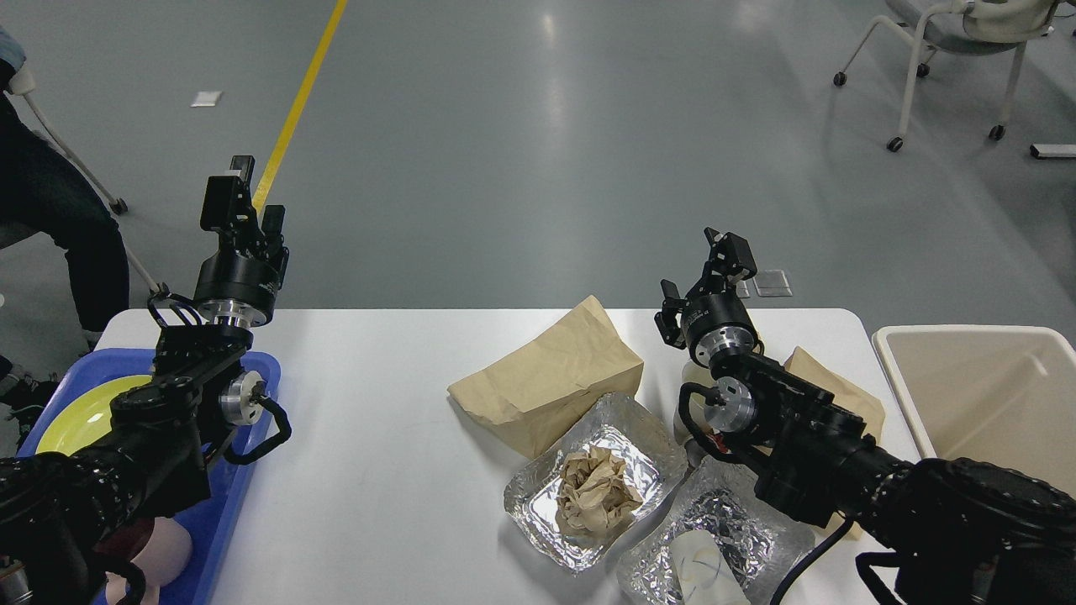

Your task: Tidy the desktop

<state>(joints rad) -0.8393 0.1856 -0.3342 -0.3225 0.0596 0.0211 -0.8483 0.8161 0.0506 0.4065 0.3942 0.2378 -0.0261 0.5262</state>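
Left gripper (239, 206) raised over the far-left desktop (378, 470) corner, above the tray (244, 496) holding a plate (76, 412); jaw state unclear. Bag (546, 378) and foil trays (588, 487) sit centre-right. Right gripper (702, 281) empty, fingers apart. Bin (975, 395) at right edge, probably for trash.

White desktop (378, 437); blue tray (252, 370), yellow plate (76, 412); tan bag (546, 378); silver foil (crinkled) (647, 437); beige, perhaps cream, bin (967, 336).
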